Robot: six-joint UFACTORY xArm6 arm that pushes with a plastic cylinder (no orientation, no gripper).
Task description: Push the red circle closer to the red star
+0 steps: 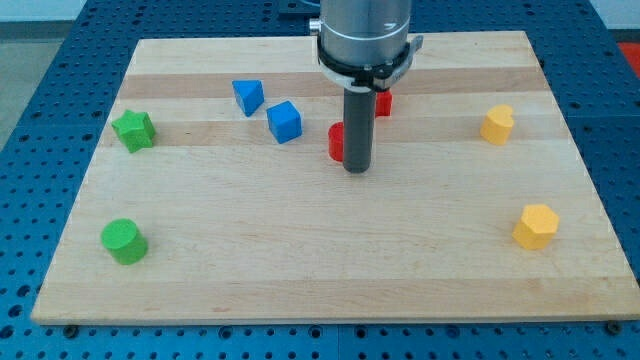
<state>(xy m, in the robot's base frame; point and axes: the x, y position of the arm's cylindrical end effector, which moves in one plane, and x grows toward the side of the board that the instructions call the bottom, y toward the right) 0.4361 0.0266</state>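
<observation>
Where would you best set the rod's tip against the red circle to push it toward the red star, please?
Contact its lower-left side and push up-right: the red star peeks out up and right of the red circle. My tip now sits against the circle's right, so it should first circle round. Both blocks are partly hidden.

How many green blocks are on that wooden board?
2. A green star sits near the view's left edge; a green round block lies below it, toward the bottom left. None seems hidden behind the arm.
</observation>
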